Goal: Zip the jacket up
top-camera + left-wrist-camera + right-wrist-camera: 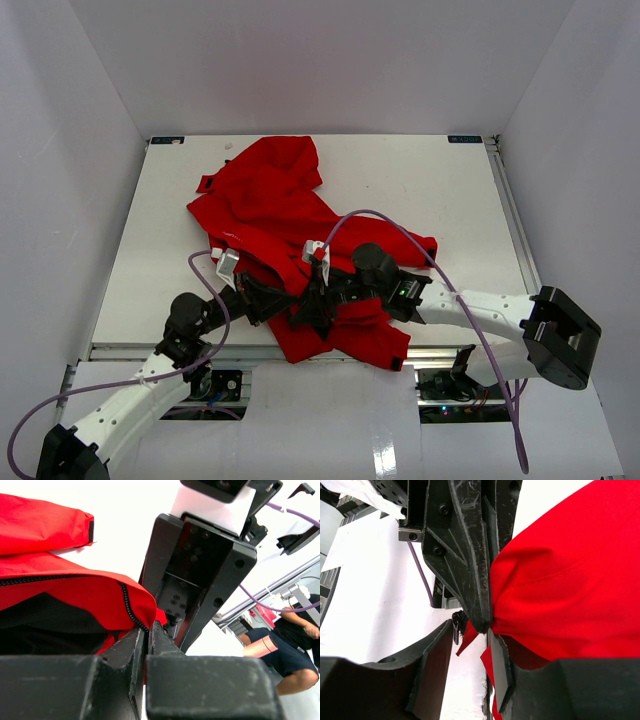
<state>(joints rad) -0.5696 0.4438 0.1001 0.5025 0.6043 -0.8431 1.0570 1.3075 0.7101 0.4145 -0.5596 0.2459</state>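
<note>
The red jacket (270, 200) lies crumpled on the white table (430, 190), its hem toward the arms. Both grippers meet at the hem. My left gripper (288, 300) is shut on the jacket's front edge; in the left wrist view (146, 630) the closed tips pinch red fabric (75, 592) beside the dark zipper teeth (127, 605). My right gripper (318, 292) faces it, open (470, 630). A red fabric corner and a small dark zipper pull (456, 627) hang between its fingers. The left gripper's fingers (465, 555) come in from the side, against the jacket (570, 590).
White walls enclose the table on three sides. Purple cables (400, 225) loop over the arms and the jacket. The table's near edge (180, 350) lies just below the grippers. A seated person (285, 635) shows beyond the table in the left wrist view.
</note>
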